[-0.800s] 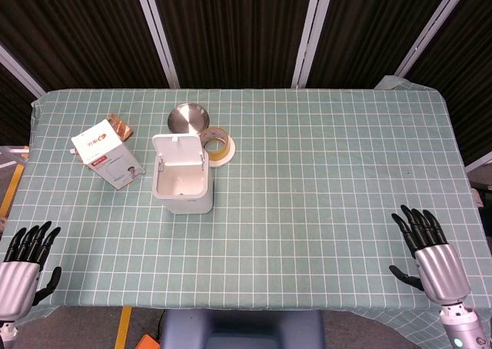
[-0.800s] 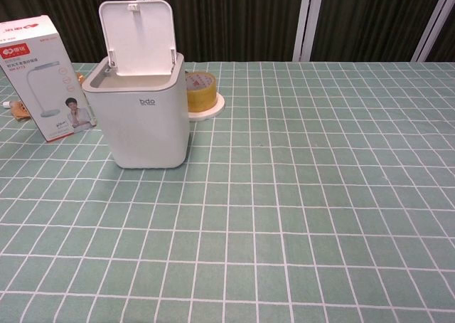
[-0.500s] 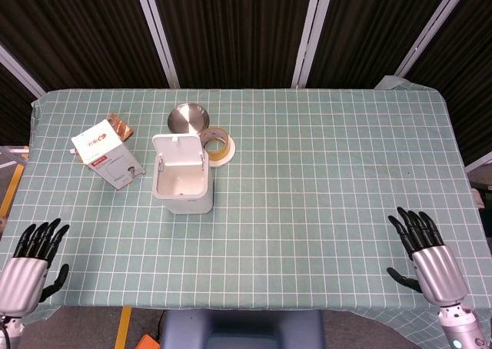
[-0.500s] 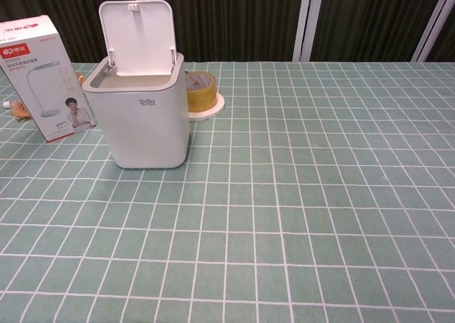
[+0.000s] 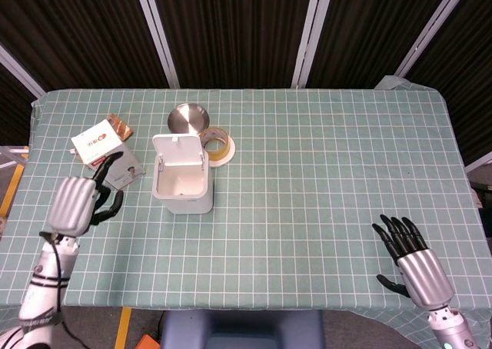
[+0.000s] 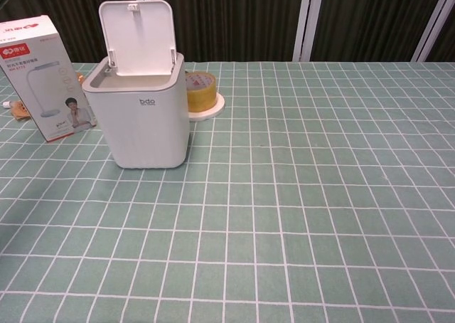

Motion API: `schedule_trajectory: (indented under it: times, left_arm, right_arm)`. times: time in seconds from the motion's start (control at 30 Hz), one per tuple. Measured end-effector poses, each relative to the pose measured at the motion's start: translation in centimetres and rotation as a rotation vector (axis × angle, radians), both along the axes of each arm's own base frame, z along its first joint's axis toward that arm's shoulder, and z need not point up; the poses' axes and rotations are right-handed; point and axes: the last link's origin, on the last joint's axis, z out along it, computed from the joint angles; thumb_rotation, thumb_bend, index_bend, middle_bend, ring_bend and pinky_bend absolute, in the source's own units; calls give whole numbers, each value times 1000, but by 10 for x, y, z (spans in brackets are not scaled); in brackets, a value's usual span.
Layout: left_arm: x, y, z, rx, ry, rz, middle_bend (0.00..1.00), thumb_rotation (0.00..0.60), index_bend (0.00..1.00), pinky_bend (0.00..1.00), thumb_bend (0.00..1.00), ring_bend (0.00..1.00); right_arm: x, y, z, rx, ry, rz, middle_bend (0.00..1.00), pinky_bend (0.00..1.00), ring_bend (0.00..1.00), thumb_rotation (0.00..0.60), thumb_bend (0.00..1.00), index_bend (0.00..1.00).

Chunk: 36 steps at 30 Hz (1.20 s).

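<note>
My left hand (image 5: 79, 201) hovers over the table's left side, fingers pointing toward a white and red product box (image 5: 106, 154) (image 6: 44, 76) just beyond its fingertips; it holds nothing. To its right stands a small white bin (image 5: 182, 176) (image 6: 138, 102) with its lid flipped up. My right hand (image 5: 411, 260) is at the front right corner, fingers spread, holding nothing. Only a dark fingertip of my left hand shows in the chest view, at the top left corner.
Behind the bin lie a yellow tape roll (image 5: 217, 144) (image 6: 200, 92) on a white disc and a round metal lid (image 5: 188, 119). A small brown packet (image 5: 120, 125) sits behind the box. A green checked cloth (image 5: 323, 172) covers the table.
My left hand has risen from the front left corner and travelled forward and right toward the box. My right hand has shifted slightly left.
</note>
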Motion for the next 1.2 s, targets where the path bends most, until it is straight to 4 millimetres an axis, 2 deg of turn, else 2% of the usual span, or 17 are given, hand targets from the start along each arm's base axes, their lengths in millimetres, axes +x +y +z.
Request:
schedule_trajectory:
  times: [0.23,0.33,0.47,0.57,0.93,1.2]
  left_arm:
    - [29,45,-18,-140,-43,121,1000,600,198,1000,483,1000]
    - [48,65,-30,-213,-51,155,1000,600,191,1000,483,1000]
    - [84,91,-44,-243,-47,139,1000,600,189,1000,483,1000]
    - [96,101,-51,-231,-26,136,1000,600,190,1000,483,1000]
    - [89,105,-60,-287,58,178,1000,600,203,1000,481,1000]
    - [95,87,-54,-313,71,138,1000,600,205,1000,481,1000]
  right_arm:
    - [-2,-4,4,-16,-7,-15,0,0,0,600,64,0]
    - [-3,-4,4,-8,-4,-29,0,0,0,600,64,0]
    - [-4,-5,3,4,8,-40,0,0,0,600,64,0]
    - [-5,-6,5,1,8,-47,0,0,0,600,63,0]
    - [-6,-7,12,-20,-4,-59,0,0,0,600,64,0]
    - [-5,-5,13,-18,-5,-53,0,0,0,600,64,0]
